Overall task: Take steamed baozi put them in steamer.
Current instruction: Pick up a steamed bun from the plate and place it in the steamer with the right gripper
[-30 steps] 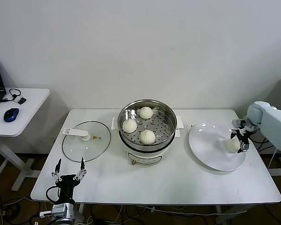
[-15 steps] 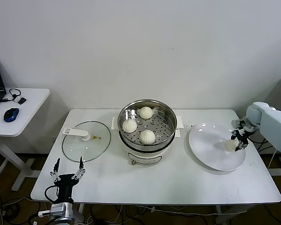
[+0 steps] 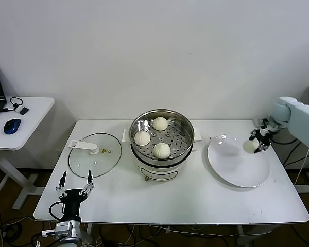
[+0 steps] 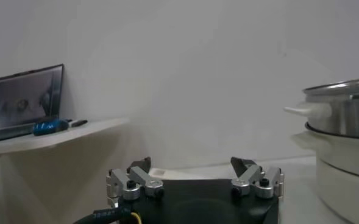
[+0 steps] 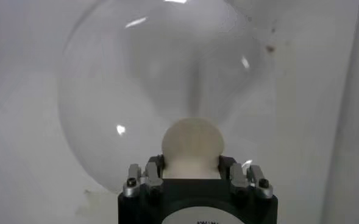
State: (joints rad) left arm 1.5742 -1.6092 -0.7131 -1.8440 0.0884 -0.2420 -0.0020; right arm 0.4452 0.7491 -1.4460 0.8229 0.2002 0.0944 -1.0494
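The steel steamer (image 3: 162, 154) stands mid-table on its white base, and three cream baozi (image 3: 161, 150) rest on its perforated tray. My right gripper (image 3: 256, 143) is shut on another baozi (image 3: 249, 146), holding it a little above the far right part of the white plate (image 3: 237, 167). In the right wrist view that baozi (image 5: 192, 146) sits between the jaws over the plate (image 5: 136, 73). My left gripper (image 3: 75, 183) hangs open and empty at the table's front left, and its fingers (image 4: 138, 165) stand wide apart in the left wrist view, with the steamer (image 4: 347, 125) off to one side.
A flat glass lid (image 3: 95, 154) with a white handle lies left of the steamer. A white side table (image 3: 26, 116) at far left holds a blue mouse (image 3: 11, 125) and a laptop edge. The wall runs close behind the table.
My right gripper closed on the baozi on the plate and lifted it up and slightly toward the wall. The left arm barely shifted.
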